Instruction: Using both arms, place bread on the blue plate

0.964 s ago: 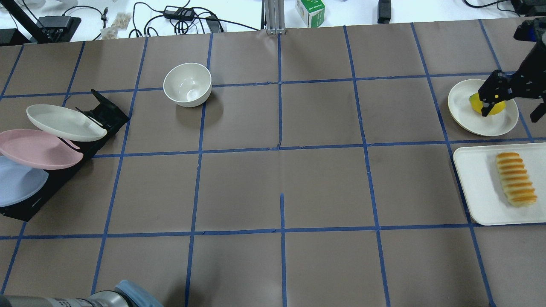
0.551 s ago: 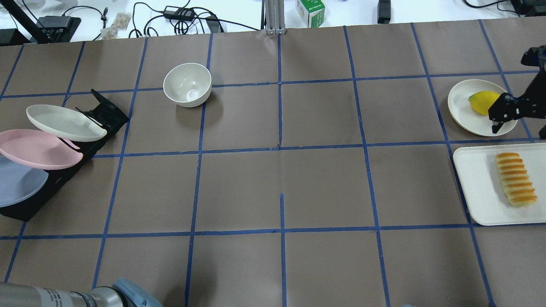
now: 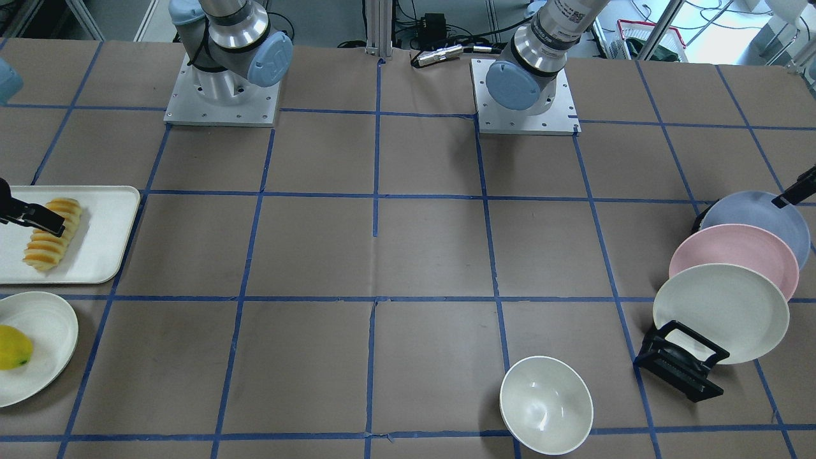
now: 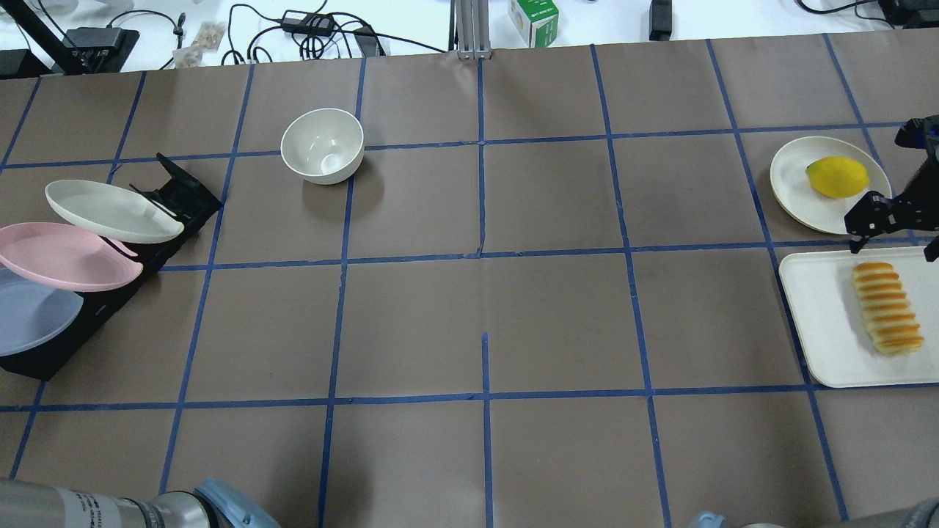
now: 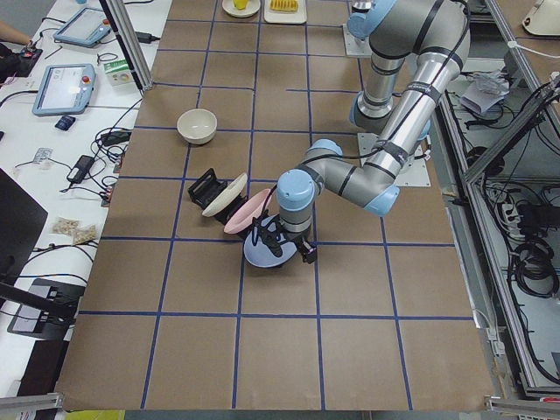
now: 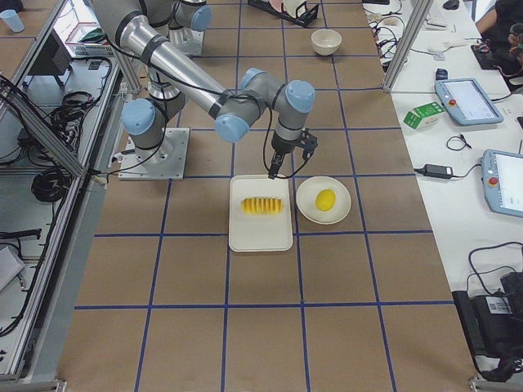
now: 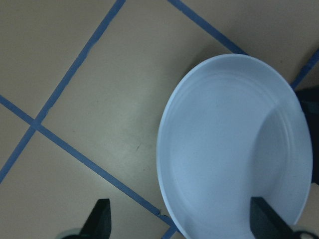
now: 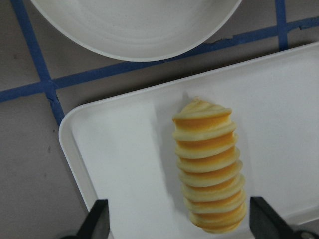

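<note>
Fingers (image 8: 99,219) spread, empty, on right gripper (image 4: 895,240) and left gripper (image 7: 182,224); a skewed descent could shove the bread (image 8: 209,164) or tip the blue plate (image 7: 234,149).

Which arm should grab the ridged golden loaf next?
Right. The right gripper hangs open above the ridged golden loaf on the white tray; the left gripper is open over the pale blue round plate, far from it.

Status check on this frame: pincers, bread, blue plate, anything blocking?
Right pincer open over bread on white tray. Left pincer open over blue plate in rack. No obstruction seen.
</note>
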`<action>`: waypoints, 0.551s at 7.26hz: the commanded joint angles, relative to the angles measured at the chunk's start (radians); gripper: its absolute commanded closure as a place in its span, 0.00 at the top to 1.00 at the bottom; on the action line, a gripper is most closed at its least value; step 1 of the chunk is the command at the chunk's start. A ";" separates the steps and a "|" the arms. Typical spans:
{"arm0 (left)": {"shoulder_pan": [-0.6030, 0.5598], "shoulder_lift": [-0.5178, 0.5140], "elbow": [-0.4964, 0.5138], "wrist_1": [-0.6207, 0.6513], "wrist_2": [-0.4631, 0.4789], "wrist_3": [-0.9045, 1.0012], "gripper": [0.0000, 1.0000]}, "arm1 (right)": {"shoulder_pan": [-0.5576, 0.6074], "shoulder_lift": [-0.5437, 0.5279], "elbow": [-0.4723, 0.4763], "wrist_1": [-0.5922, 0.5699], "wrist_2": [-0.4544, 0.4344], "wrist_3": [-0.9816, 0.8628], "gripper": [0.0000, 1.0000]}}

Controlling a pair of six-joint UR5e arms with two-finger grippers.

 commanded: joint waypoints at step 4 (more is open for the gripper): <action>-0.003 -0.057 0.000 0.040 0.005 -0.006 0.47 | -0.071 0.070 0.060 -0.102 0.002 -0.144 1.00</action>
